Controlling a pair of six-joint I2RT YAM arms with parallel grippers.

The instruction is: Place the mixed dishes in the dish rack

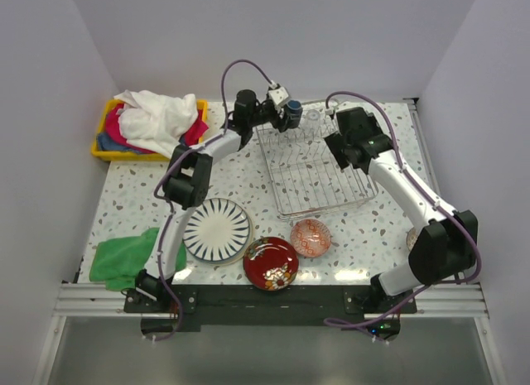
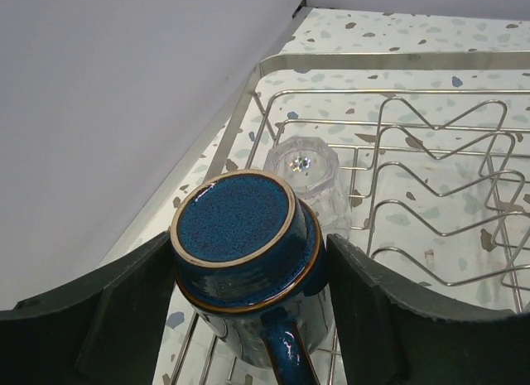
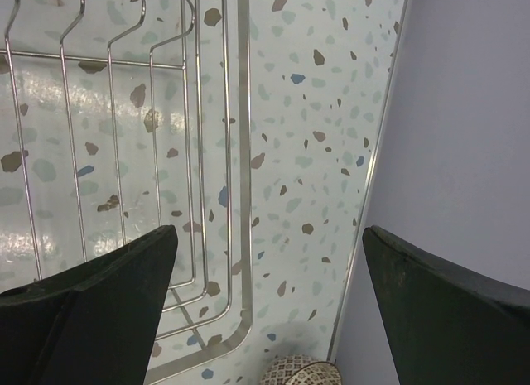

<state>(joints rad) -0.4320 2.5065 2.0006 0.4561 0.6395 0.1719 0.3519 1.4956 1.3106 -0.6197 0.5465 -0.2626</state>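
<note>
From the top camera, the left gripper (image 1: 286,110) holds the dark blue glazed mug (image 1: 294,112) over the far left corner of the silver wire dish rack (image 1: 319,174). It is just beside the small clear glass (image 1: 313,116) standing in that corner. The white plate with black radial stripes (image 1: 217,229), the red floral plate (image 1: 271,262) and the orange-red patterned bowl (image 1: 310,238) lie outside the rack on the speckled table (image 1: 373,228). The left arm reaches long and diagonal from its base. The right arm bends over the rack's right side, with the right gripper (image 1: 342,151) above the wires.

In the left wrist view, the jaws are clamped on the upside-down mug, handle towards the camera. Its side touches or nearly touches the glass. Lowering it here could knock the glass over, or its rim could catch a wire and tip.

In the right wrist view, the jaws stand wide apart and hold nothing, over the rack's edge. A small patterned bowl (image 3: 302,371) shows at the bottom edge.
</note>
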